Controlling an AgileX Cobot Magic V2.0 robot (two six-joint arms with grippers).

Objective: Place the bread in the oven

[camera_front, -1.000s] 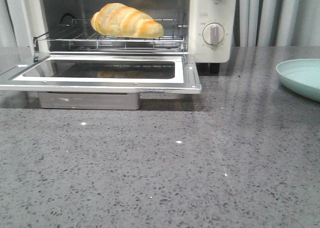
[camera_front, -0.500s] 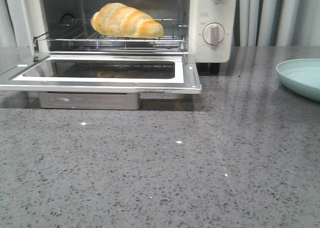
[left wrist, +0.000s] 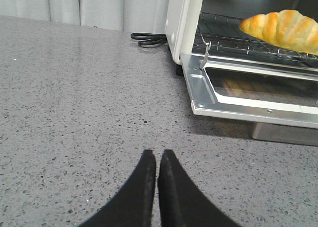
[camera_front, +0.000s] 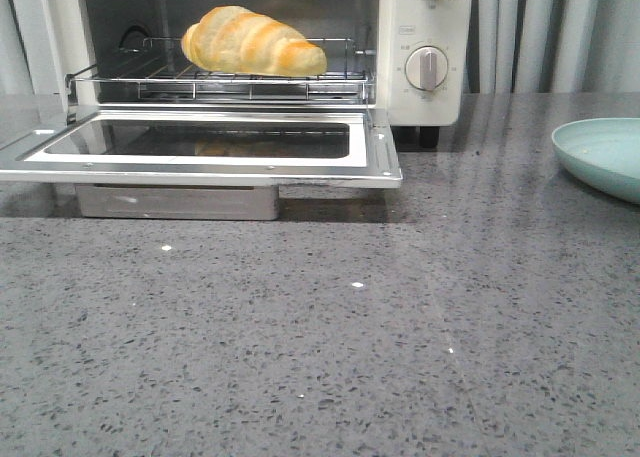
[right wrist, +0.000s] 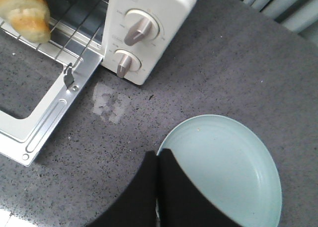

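Note:
The golden-yellow bread [camera_front: 252, 41] lies on the wire rack [camera_front: 220, 77] inside the off-white oven [camera_front: 430, 47]; its glass door [camera_front: 200, 147] is folded down flat. The bread also shows in the left wrist view [left wrist: 283, 29] and in the right wrist view [right wrist: 25, 11]. My left gripper [left wrist: 157, 155] is shut and empty over bare counter, to the left of the oven door. My right gripper [right wrist: 158, 155] is shut and empty above the near rim of a pale green plate [right wrist: 228, 172]. Neither gripper shows in the front view.
The pale green plate [camera_front: 605, 155] sits at the right on the grey speckled counter [camera_front: 320, 327]. The oven's knobs [camera_front: 427, 67] face forward. A metal crumb tray [camera_front: 178, 201] sits under the open door. A black cord [left wrist: 149, 38] lies behind the oven's left side.

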